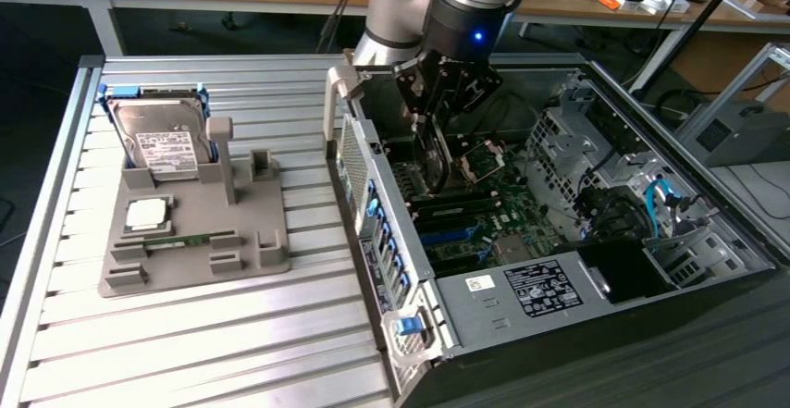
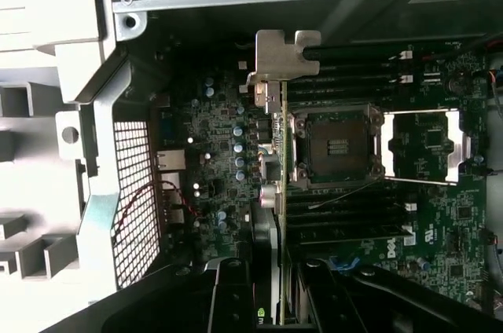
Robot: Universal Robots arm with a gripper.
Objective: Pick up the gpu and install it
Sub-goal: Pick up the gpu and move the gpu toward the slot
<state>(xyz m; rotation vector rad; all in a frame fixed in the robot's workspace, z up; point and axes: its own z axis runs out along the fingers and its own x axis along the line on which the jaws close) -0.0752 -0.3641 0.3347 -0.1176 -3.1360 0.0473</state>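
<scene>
Right, my pincer (image 1: 435, 123) is down inside the open tower case (image 1: 358, 149), clenched on the gpu (image 1: 432, 163), with a finger (image 2: 232, 294) on one face of the board and its mate on the other. I'm carrying the card on edge, straight below the pincer. I reckon that is so its connector edge faces the motherboard (image 2: 212, 152). Whether it is seated in a slot yet, I can't tell.

The silvery bracket (image 2: 284, 54) sits at the end of the card farthest from my pincer, toward the plain side wall of the case. That looks about a quarter turn off from lining it up with the back of the case.

It's tight in here. The empty CPU socket (image 2: 338, 144) is just beside the card on one flank, with the memory slots (image 2: 354, 219) next to it. A row of capacitors (image 2: 238, 152) stands close on the other flank.

Well apart from my pincer, outside the case, a grey holder (image 1: 253, 241) keeps the hard drive (image 1: 161, 144), a processor (image 1: 148, 214) and a memory stick (image 1: 179, 241).
</scene>
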